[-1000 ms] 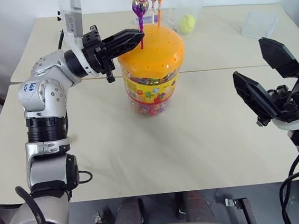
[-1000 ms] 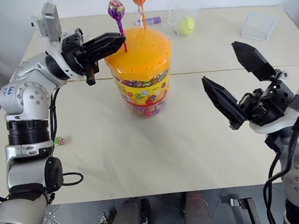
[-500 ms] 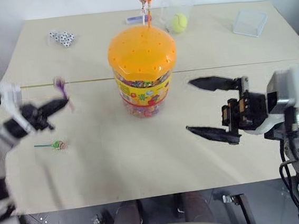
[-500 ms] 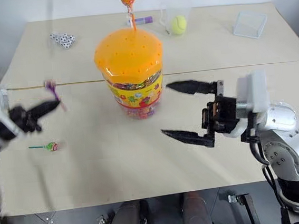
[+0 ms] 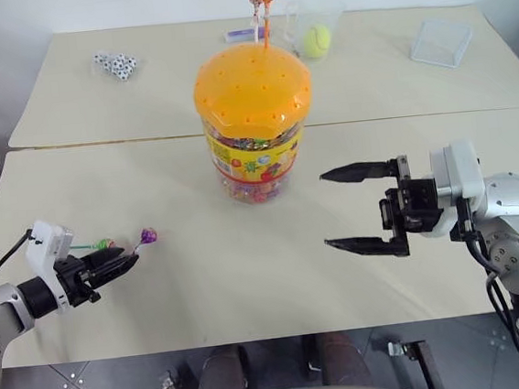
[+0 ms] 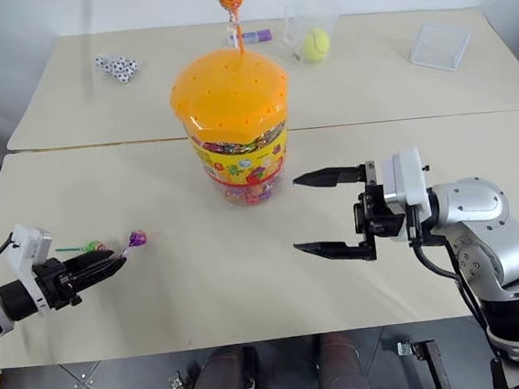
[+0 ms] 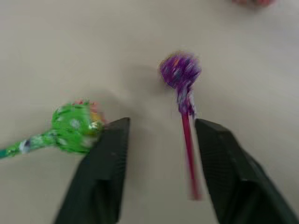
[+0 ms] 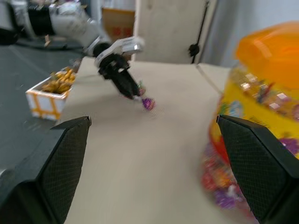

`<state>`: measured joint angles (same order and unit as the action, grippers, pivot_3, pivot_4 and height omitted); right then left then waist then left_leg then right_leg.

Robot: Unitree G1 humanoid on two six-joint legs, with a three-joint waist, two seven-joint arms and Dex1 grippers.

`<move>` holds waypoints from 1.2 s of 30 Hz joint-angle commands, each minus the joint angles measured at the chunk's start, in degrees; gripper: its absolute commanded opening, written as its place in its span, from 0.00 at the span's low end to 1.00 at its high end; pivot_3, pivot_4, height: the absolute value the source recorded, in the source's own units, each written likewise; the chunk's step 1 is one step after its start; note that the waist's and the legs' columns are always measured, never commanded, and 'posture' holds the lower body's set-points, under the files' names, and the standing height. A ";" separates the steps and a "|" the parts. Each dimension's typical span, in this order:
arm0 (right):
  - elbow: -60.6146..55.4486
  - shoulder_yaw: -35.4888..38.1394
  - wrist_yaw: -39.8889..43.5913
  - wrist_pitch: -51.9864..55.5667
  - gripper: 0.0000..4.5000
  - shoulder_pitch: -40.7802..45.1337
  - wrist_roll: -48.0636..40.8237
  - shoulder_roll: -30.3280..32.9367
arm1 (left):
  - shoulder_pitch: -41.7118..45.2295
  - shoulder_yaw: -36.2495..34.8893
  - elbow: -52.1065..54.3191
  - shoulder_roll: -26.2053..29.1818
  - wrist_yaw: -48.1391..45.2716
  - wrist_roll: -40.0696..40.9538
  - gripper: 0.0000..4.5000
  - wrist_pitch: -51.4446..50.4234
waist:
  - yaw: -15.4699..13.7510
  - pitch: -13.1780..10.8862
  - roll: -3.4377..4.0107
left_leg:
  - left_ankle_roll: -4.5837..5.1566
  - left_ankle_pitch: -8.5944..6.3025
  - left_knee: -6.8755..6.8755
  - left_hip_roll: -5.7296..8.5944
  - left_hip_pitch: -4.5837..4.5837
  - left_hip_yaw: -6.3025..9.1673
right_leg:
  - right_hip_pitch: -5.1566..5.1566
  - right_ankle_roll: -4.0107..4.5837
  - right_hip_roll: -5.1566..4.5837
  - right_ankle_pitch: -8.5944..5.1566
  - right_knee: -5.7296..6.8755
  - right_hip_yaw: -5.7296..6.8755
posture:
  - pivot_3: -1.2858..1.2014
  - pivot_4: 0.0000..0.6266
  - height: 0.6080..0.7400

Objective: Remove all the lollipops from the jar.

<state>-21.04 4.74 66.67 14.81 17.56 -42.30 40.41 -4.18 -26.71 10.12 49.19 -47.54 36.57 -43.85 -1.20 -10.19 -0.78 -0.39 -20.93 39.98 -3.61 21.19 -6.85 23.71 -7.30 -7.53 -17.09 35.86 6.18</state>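
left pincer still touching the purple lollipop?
Apart. In the left wrist view the purple lollipop lies between the open fingers of the left pincer, with bare table showing on both sides of its stick.

Two pale tables [image 5: 249,278] pushed together, bearing jar [image 5: 255,126], green lollipop [image 5: 103,243], purple lollipop [image 5: 148,235], dice [image 5: 116,65], clear cup [image 5: 315,25], clear lid [image 5: 445,41], purple marker [image 6: 256,37].

A plain test room: pale bare tables [image 5: 249,278], white wall [image 5: 3,17], tiled floor [image 6: 121,382].
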 commanded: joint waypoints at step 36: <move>26.61 -3.81 -37.33 23.05 0.19 47.12 10.86 -26.75 | 30.89 -1.55 -7.83 -13.09 -7.18 20.92 0.86 12.52 | 4.57 0.09 0.22 | -0.04 0.01 -0.15 -0.01 0.14 -0.05 | 0.24 0.00 0.02 0.01 0.13 0.14 | 0.52 0.24 1.00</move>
<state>7.10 0.20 28.60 38.93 62.87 -31.49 13.76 25.76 -27.48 1.46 36.16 -54.35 57.04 -32.47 3.37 -10.11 -0.56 -0.43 -20.92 39.83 -3.62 21.33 -6.90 23.95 -7.30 -7.50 -17.08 35.99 6.32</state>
